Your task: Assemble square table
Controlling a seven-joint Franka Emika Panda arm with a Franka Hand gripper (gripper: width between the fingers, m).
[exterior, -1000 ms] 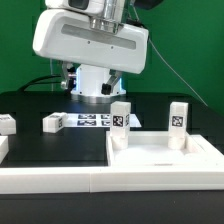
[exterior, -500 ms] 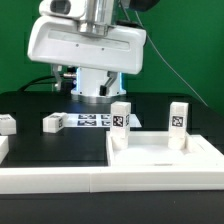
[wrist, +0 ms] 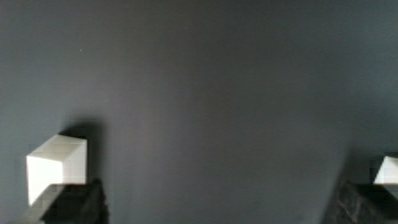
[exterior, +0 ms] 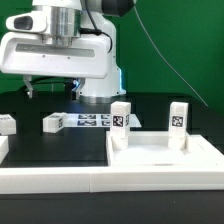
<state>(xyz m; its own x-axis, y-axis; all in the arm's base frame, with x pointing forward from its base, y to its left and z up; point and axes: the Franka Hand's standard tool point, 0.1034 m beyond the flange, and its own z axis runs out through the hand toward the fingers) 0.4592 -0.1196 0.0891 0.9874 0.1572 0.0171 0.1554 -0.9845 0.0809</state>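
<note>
While you look at the wrist view, read these lines from the jaws outward.

Jaws: you see them spread wide, with nothing between them; only bare black surface lies in the gap.
Gripper (wrist: pixel 217 200): its dark fingertips (wrist: pixel 71 205) sit at opposite edges of the wrist view, well apart, each beside a small white block whose nature you cannot tell.
Arm (exterior: pixel 60 50): in the exterior view you find its white body high over the exterior view's left part of the table; the fingers themselves show below it.
Table (exterior: pixel 150 110): black, and bare where the wrist view looks down on it.
Top (exterior: pixel 165 160): the white square tray lies flat at the exterior view's lower right, rim up, well apart from the arm.
Upright legs: two stand on the top's far corners, one leg (exterior: pixel 120 122) toward the exterior view's left, the other (exterior: pixel 178 122) toward its right, both showing tags.
Loose legs: one (exterior: pixel 53 122) lies on the table left of the top; another (exterior: pixel 7 123) lies at the exterior view's left edge.
Marker board (exterior: pixel 92 120): flat on the table behind the top, between the loose leg and the upright ones.
</note>
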